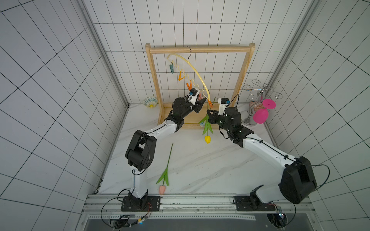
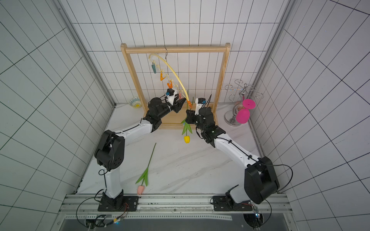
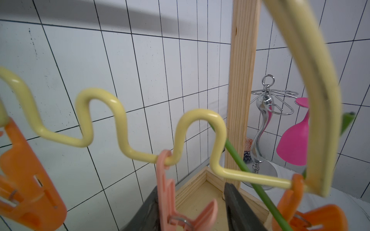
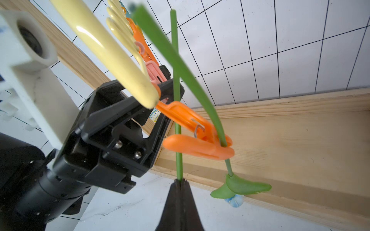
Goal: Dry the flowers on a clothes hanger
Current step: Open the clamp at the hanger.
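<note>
White marble counter; a wooden rack stands along its far edge; a pale-yellow clothes hanger hangs tilted by its metal hook from the rack's top bar, its small clips dangling in a row. The left fingers stand partly open on either side of the pink clip; one touches it, a gap shows at the other, so it is not squeezed. The end orange clip, at the hanger's low tip, pinches the stem of the white-bluish tulip; that flower hangs head down over the rack's shallow wooden base. The right fingers are pressed tight together on the stem of the yellow tulip; it hangs head down, its stem rising just beside the end orange clip. The pink tulip lies flat near the counter's front edge, head toward that edge. A small bowl sits at the far left corner, a yellow pattern showing inside; at the far right corner a silver stand carries a magenta goblet upside down.
</note>
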You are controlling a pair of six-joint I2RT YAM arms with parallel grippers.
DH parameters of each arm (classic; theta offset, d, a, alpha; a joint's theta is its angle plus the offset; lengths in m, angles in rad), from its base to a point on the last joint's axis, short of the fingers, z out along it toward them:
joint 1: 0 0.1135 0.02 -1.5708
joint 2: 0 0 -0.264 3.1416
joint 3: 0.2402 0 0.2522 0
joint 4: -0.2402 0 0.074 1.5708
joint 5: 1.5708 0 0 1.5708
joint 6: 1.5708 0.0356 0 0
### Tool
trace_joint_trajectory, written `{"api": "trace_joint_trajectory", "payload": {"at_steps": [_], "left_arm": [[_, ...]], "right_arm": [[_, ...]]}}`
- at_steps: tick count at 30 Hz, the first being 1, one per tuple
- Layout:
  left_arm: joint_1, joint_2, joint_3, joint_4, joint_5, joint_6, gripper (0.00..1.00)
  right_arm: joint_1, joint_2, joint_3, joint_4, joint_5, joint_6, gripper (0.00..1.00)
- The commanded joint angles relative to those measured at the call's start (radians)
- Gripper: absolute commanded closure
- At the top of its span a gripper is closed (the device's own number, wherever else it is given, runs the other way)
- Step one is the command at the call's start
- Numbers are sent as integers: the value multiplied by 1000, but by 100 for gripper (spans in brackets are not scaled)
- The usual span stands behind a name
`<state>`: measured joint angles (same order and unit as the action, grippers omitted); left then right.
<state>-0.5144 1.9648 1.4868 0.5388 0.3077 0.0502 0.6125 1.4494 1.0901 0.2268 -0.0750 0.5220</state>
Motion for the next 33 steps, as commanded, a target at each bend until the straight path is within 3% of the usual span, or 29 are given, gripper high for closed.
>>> {"api": "trace_joint_trajectory", "payload": {"at_steps": [1, 20, 28, 33], "left_arm": [[-4, 8, 26, 4, -12, 24, 51], [-4, -11, 44, -33, -12, 88, 59], [-2, -22, 44, -34, -16, 91, 53], [-3, -19, 47, -34, -13, 94, 63]], "right_arm": [[-8, 0, 72, 2, -19, -21, 100], [-8, -8, 80, -17, -46, -27, 100], [-8, -5, 83, -17, -57, -24, 100], [-8, -5, 84, -17, -66, -22, 100]]}}
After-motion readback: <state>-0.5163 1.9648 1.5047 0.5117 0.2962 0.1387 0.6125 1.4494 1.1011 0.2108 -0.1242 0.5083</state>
